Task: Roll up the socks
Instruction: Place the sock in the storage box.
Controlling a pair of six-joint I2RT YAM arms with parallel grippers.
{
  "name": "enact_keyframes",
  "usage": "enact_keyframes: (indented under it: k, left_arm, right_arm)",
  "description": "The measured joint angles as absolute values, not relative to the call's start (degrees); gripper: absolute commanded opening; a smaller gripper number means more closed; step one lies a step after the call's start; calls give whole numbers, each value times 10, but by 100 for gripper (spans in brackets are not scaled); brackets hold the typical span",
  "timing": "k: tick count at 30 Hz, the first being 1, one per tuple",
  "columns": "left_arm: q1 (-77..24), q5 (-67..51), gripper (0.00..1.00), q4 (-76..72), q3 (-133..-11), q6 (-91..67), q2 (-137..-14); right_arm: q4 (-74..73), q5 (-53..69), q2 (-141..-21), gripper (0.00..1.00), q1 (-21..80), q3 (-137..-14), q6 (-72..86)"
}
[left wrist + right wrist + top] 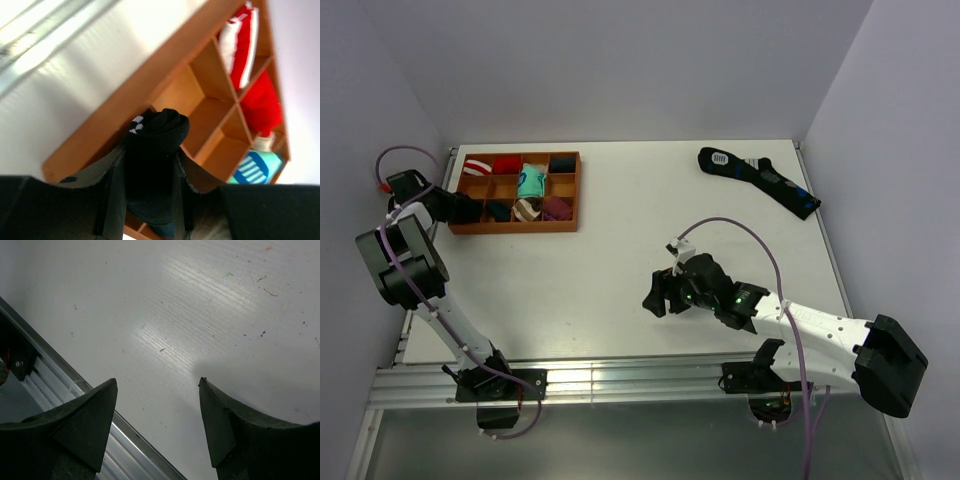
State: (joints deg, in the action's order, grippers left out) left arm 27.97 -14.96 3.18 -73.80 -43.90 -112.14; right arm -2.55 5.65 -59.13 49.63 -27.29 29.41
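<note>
The left pincer [150,156] is clenched on the black sock [157,131]. The sock sits bunched into a thick roll between the two fingers. Its long axis runs along the fingers, and its rounded end pokes out past the tips, with a fleck of white stripe showing on one side. Just beyond that end lies the orange divider tray [100,125], hard and smooth-walled with square cells. The roll hangs over the tray's outer wall and the nearest cell, and I cannot tell whether it touches. Further ahead of the fingers, cells hold soft bundles: a red-and-white striped roll [240,40], a red roll [260,105] and a teal roll [255,167]. The right pincer [157,385] is released, its jaws wide over the bare white table [200,300]. Well beyond it, at the table's far side, lies a long dark sock [760,180], stretched flat.
</note>
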Motion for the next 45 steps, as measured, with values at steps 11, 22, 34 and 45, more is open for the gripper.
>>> enact_keyframes:
  k: [11,22,34,45]
  left_arm:
    - [260,-78,0,136,-828,-404,-1164]
    - [229,28,0,193,-897,-387,-1206]
    - [203,107,0,272,-964,-365,-1252]
    - [199,118,9,329,-1013,-362,-1275]
  right_arm:
    - [-25,57,-592,73,496,-273,292]
    - [-25,58,-601,73,496,-273,288]
    - [-25,67,-606,73,496,-273,288]
    - [-26,68,-606,72,496,-273,286]
